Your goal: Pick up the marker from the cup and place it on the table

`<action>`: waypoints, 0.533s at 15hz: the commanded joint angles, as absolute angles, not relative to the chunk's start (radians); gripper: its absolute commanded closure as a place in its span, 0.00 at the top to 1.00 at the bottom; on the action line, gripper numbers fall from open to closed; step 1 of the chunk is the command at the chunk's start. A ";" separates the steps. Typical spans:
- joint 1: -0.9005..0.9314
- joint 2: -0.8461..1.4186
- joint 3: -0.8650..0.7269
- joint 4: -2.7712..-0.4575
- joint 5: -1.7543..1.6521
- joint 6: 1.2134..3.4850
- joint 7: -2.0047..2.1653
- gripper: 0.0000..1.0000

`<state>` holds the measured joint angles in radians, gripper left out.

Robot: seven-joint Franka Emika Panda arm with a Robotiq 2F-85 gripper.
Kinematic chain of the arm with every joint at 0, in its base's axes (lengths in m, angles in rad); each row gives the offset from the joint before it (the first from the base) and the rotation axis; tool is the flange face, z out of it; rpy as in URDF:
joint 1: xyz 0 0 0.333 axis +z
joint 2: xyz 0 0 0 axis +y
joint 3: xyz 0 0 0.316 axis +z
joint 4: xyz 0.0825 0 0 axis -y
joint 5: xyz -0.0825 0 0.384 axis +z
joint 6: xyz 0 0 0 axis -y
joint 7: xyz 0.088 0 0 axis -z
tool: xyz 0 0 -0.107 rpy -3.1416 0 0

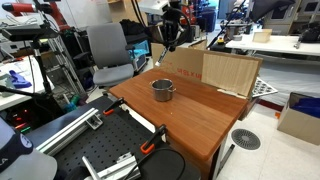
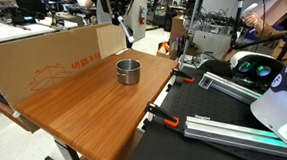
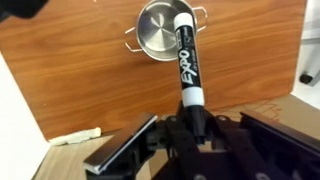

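My gripper (image 3: 192,115) is shut on the white marker (image 3: 186,55), which has a black label band and sticks out from the jaws. In the wrist view the marker's tip overlaps the shiny metal cup (image 3: 160,28), which stands far below on the reddish-brown table (image 3: 80,70). In both exterior views the gripper (image 1: 170,32) (image 2: 119,13) hangs high above the table's far side, and the marker (image 2: 127,33) points down. The cup (image 1: 163,90) (image 2: 129,70) stands upright near the middle of the table (image 1: 205,115) (image 2: 80,109), well apart from the marker.
A cardboard sheet (image 1: 225,70) (image 2: 52,54) stands along the table's far edge. A black perforated bench with orange-handled clamps (image 1: 110,150) (image 2: 221,110) adjoins the table. A grey office chair (image 1: 108,50) and a cardboard box (image 1: 300,115) stand nearby.
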<state>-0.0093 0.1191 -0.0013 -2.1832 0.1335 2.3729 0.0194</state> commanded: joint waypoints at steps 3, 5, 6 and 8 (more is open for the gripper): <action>-0.057 0.158 -0.028 -2.099 0.177 2.183 -0.063 0.02; -0.075 0.185 -0.037 -2.074 0.192 2.138 -0.086 0.02; -0.086 0.196 -0.038 -2.069 0.220 2.133 -0.105 0.02; -0.107 0.230 -0.039 -2.056 0.271 2.123 -0.143 0.02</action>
